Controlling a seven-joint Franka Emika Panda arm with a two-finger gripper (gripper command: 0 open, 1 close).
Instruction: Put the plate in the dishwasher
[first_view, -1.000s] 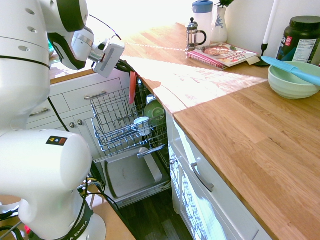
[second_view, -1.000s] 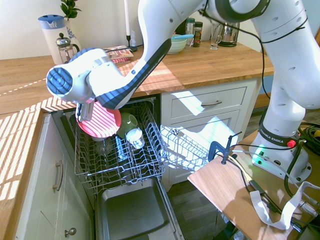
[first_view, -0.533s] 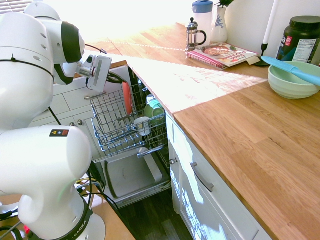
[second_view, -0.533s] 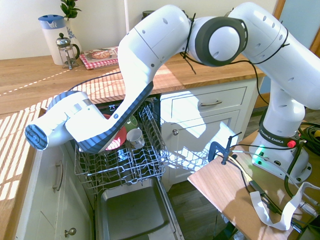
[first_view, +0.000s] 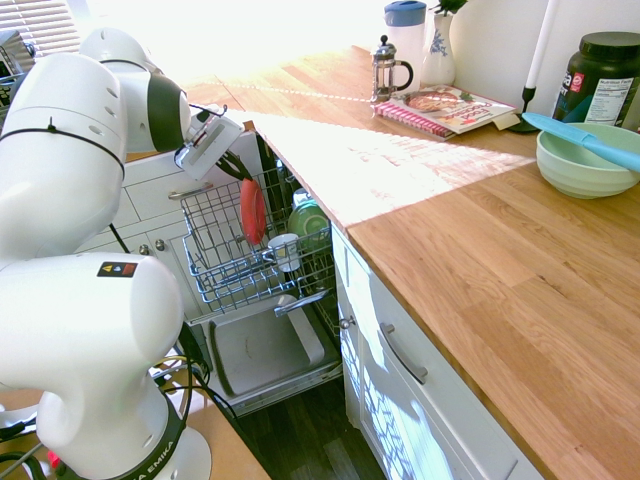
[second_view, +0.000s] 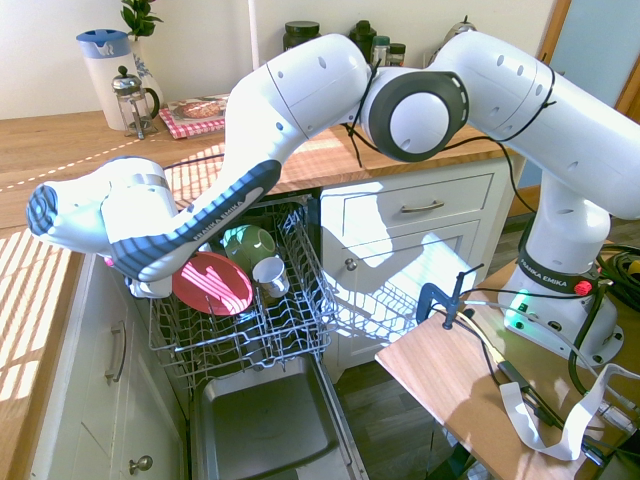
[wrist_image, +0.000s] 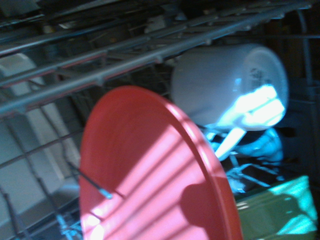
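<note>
While the gripper (first_view: 244, 174) is at the plate's (second_view: 212, 284) top edge, can't tell if open or shut, red plate tilted in DW (second_view: 265, 425) rack (second_view: 262, 345), nr white mug (second_view: 270, 274) & green dish (second_view: 247, 244), pale bowl (first_view: 586, 174) w/ blue utensil (first_view: 585, 143) on counter (first_view: 480, 250)

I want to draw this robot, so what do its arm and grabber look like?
The arm is smooth, rounded and white, with dark grey rings at some joints, black cable along it and "FRANKA EMIKA" lettering. The gripper has a boxy white body and dark jaws.
</note>
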